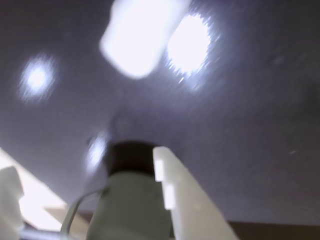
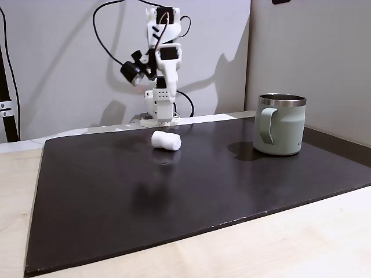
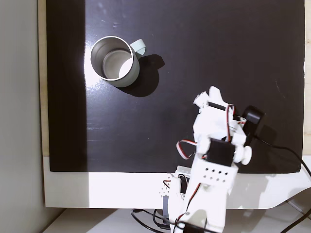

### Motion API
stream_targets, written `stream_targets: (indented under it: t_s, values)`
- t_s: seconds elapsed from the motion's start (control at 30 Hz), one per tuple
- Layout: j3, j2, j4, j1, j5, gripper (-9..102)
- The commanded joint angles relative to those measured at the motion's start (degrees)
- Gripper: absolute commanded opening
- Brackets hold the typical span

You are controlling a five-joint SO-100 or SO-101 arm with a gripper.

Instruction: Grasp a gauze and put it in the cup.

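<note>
Glossy black mat [image 2: 174,197] is covering the pale table [image 2: 301,243], carrying a soft white rolled gauze [image 2: 166,141]. Right of it in a fixed view, the sage-green steel-rimmed cup [image 2: 280,124] is standing upright. Whether the fingers [image 1: 165,200] are spreading wide or narrow, I cannot tell.

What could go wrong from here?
1. The gauze roll lies on its side on the glossy black mat, untouched; a finger nudge could roll it away.
2. The wrist view is blurred with glare, so aiming the hand may be off.
3. The mug stands far off; the carry risks a drop.
</note>
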Motion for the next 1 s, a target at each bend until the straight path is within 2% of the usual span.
stream_targets:
  t_s: [0.0, 0.17, 0.47, 0.97]
  values:
    - [-2.37, -2.46, 0.79, 3.60, -2.02, 30]
    - [-3.16, -7.12, -1.23, 6.33, -3.25, 31]
    - [-2.99, -15.12, -6.77, 4.57, -3.43, 32]
    - [7.91, -22.41, -19.25, 2.46, -3.43, 31]
